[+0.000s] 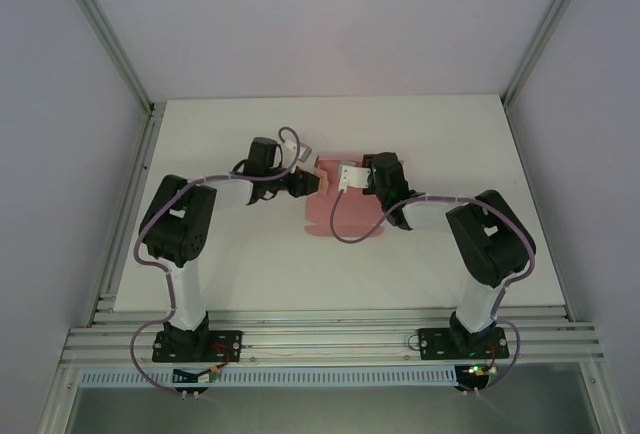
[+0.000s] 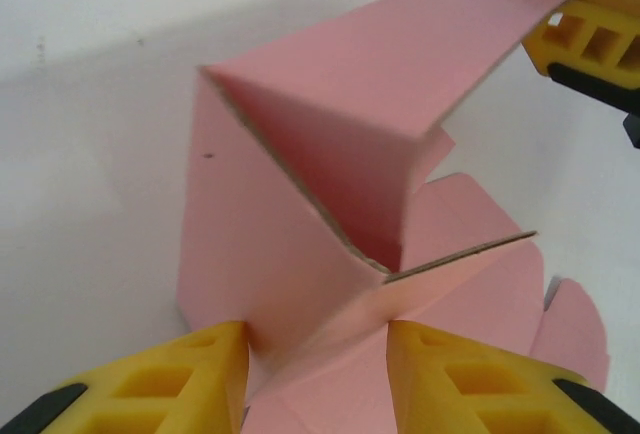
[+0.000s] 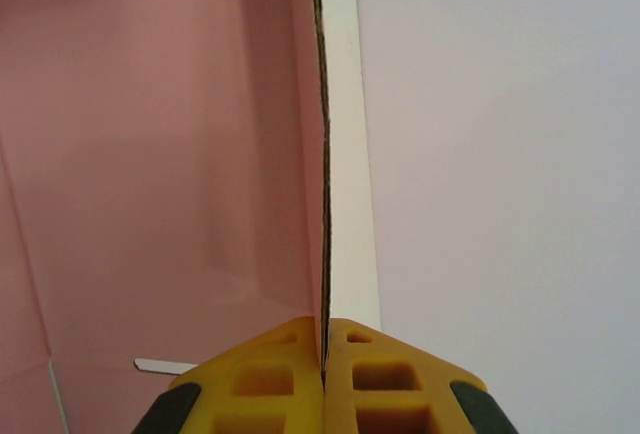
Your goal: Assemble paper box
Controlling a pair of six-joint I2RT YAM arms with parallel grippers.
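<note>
Paper box (image 1: 315, 216) half-folded, sits mid worktop (image 1: 250, 264), right between the two arms. Right gripper (image 3: 323, 339) is at the box's far-right side, jaws clenched on a raised flap, with the card edge-on between them. Left gripper (image 2: 318, 339) is at the box's left side, jaws straddling a folded corner ridge; can't tell if it's pinching or just around it. The held flap slopes up over the box's open inside. Left is nearer the standing wall, so the next tuck probably falls to it.
</note>
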